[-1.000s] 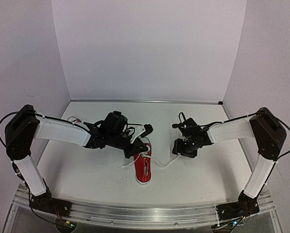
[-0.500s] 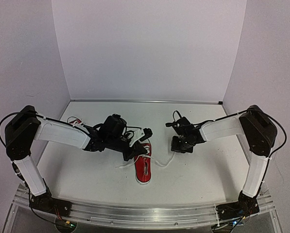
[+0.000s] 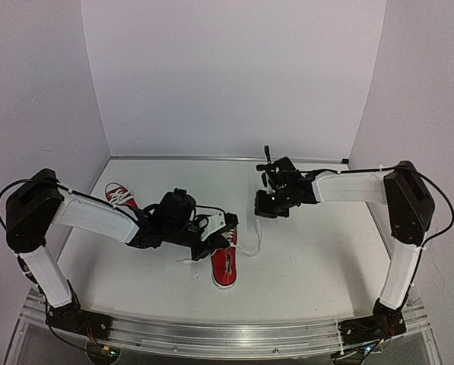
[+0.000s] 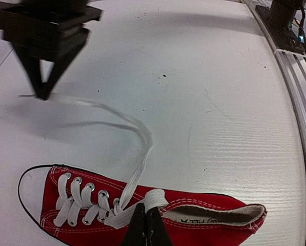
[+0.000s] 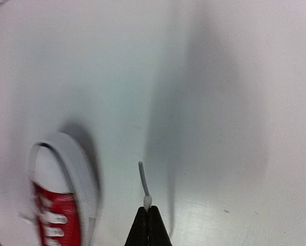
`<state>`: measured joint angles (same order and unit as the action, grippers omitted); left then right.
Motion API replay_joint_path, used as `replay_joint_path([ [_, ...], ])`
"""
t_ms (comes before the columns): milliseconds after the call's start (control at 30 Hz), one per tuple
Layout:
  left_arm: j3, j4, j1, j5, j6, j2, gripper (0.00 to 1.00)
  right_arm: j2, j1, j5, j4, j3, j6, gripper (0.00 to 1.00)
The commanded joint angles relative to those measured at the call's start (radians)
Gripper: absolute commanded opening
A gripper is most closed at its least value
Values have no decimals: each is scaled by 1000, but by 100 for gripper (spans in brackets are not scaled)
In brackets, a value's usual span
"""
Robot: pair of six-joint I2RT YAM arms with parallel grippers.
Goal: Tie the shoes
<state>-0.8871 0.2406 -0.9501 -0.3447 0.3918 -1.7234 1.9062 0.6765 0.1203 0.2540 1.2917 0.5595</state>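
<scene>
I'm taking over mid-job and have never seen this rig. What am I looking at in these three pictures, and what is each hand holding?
Two robot arms are bolted at the near edge of a white table. The overhead picture looks down from behind them, left arm on the left. The other two come from a camera on each wrist, so the dark points at the bottom are that arm's own fingers. Two red canvas sneakers lie on the table: one between the arms, one behind the left arm. The left hand is shut on the white lace at the nearer sneaker's top eyelets. The right hand is shut on that lace's tip, away from the shoe.
</scene>
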Motion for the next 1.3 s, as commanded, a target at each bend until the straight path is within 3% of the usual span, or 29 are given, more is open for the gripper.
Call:
replay_joint_path([
  [0,10,83,-22,21,75,51,0,57,8,315,-119,205,-56,0],
  [333,48,86,-44,36,101,80,0,280,161,593,-165,567,-16,0],
  [367,51,79,-45,41,106,81,0,288,165,607,-165,571,-7,4],
  [600,63,88,-49,47,102,75,0,190,141,609,-158,450,14,68],
  [667,64,92,-49,47,102,74,0,131,112,599,-156,386,22,74],
  [833,63,98,-49,73,114,75,0,-34,54,537,-119,178,-5,72],
  [1100,54,117,-49,118,124,45,0,-168,53,572,-98,-100,-40,49],
  [1267,44,124,-49,130,122,34,0,-184,70,602,-153,-165,4,48],
])
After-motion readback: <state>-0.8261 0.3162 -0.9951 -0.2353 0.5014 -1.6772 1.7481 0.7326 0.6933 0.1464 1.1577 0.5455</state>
